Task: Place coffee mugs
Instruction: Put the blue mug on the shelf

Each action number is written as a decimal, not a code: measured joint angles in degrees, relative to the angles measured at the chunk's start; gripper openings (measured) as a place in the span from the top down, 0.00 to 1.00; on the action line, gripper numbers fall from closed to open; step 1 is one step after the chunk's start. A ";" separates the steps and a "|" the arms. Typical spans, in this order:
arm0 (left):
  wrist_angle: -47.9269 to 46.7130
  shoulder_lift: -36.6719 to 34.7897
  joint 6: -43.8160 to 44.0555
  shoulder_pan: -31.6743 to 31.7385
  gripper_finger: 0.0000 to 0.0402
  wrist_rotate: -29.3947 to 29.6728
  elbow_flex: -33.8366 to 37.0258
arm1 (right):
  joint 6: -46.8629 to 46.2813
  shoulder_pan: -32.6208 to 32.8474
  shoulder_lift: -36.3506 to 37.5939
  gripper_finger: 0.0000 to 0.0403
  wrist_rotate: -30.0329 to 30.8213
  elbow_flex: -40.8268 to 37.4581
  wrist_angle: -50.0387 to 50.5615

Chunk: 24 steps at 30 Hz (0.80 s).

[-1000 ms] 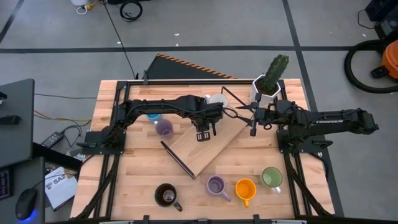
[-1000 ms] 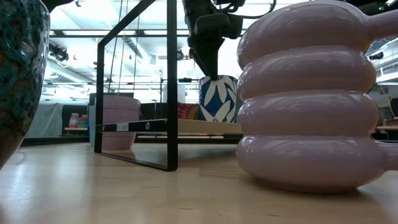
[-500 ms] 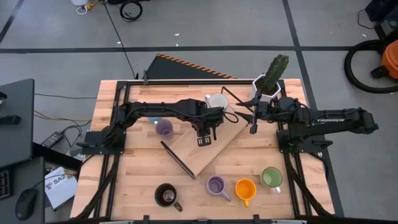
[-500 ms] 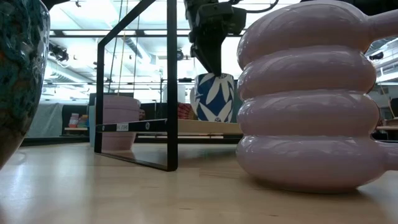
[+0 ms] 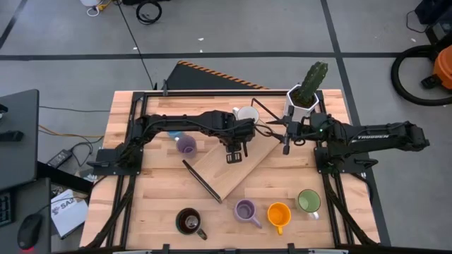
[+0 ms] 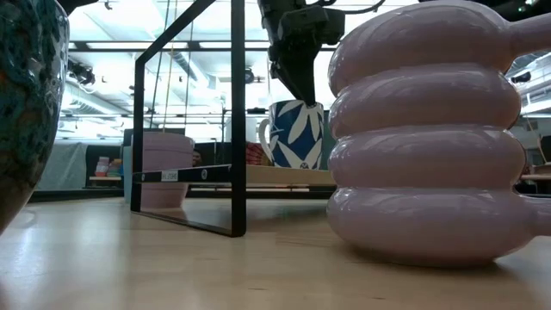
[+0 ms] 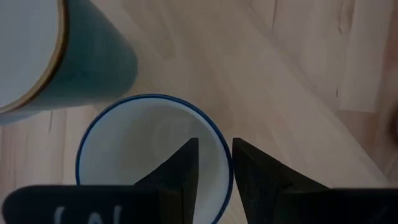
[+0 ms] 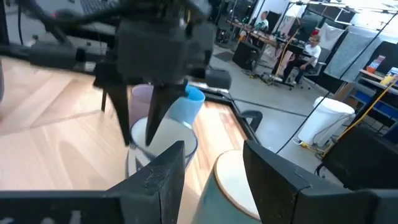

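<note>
Rim grip on the blue-and-white mug (image 6: 297, 133) — the left claw (image 7: 214, 163) is pinched shut over its wall, mug set on the wooden board (image 5: 233, 166) mid-table. Fingers should be opened first, then lifted straight up. Right claw (image 8: 211, 165) is held open nearby.

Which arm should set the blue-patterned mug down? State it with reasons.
Left. The left gripper pinches the rim of the blue-patterned mug, one finger inside, one outside, over the wooden board. The right gripper is open nearby, holding nothing.
</note>
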<state>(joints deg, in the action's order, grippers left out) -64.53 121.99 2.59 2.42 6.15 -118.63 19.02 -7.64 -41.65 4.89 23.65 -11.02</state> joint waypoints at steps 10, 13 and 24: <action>-0.83 0.00 1.53 0.17 0.74 -2.80 0.00 | 2.17 0.00 0.02 0.58 -0.40 -0.23 -3.13; -1.54 0.00 2.48 0.17 0.74 -2.76 0.00 | 2.17 0.00 0.02 0.58 -0.69 -0.23 -3.11; -0.28 0.00 2.58 -0.81 0.61 -1.42 -0.02 | 1.17 0.00 0.02 0.58 -1.95 -0.23 -1.78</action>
<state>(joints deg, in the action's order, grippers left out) -64.82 121.99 5.17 1.60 4.73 -118.65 20.19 -7.64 -41.63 2.94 23.42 -12.79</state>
